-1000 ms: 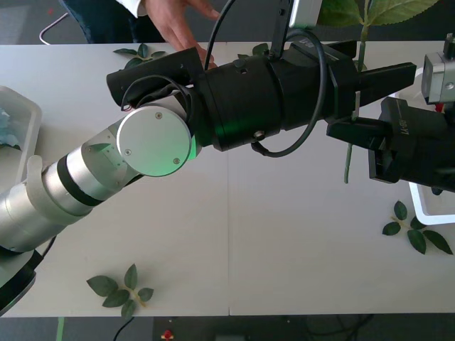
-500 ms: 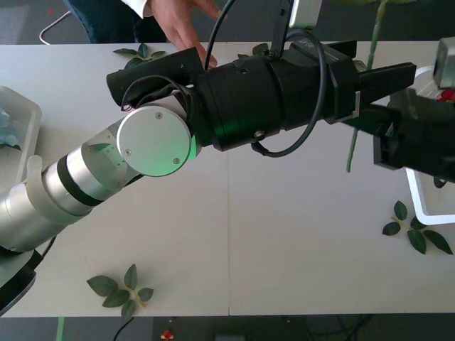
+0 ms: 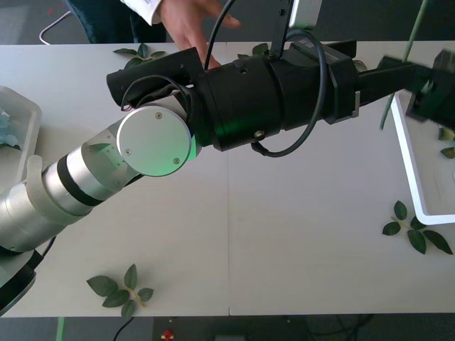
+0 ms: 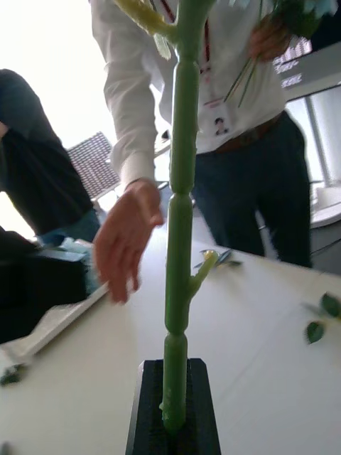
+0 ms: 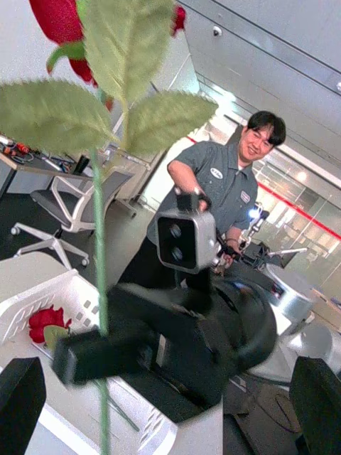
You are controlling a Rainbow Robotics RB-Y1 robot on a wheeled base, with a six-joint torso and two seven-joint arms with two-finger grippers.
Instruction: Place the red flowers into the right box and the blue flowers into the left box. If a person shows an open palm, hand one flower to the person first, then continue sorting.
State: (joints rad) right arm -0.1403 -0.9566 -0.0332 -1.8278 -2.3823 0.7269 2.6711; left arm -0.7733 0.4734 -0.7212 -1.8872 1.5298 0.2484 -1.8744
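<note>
1. The right hand [image 4: 170, 419] is pressed together on the stem of a red rose [image 5: 60, 28], pinching it low down. The stem stands upright and the bloom is high above the grip.
2. In the front view this hand hangs at the far rim of the right box [image 3: 409, 163]. One red rose already lies in that box.
3. The person's hand [image 3: 188, 21] reaches out over the far edge of the desk [image 3: 284, 234] with spread fingers. If that is an open palm, the task gives it first claim, so I judge the rose should go there before any more sorting.
4. To do that well, carry the stem level and slowly, since the heavy bloom will probably swing. Bring the stem across the palm and let go only once the person's fingers have it.
5. If the palm is not an offer, lower the rose over the middle of the right box instead, so the long stem clears the rim.
6. The left hand [image 3: 377, 69] is spread and holds nothing, and its arm lies across the desk between the rose and the person. That is the risk, so route the rose around the arm, not through it.
</note>
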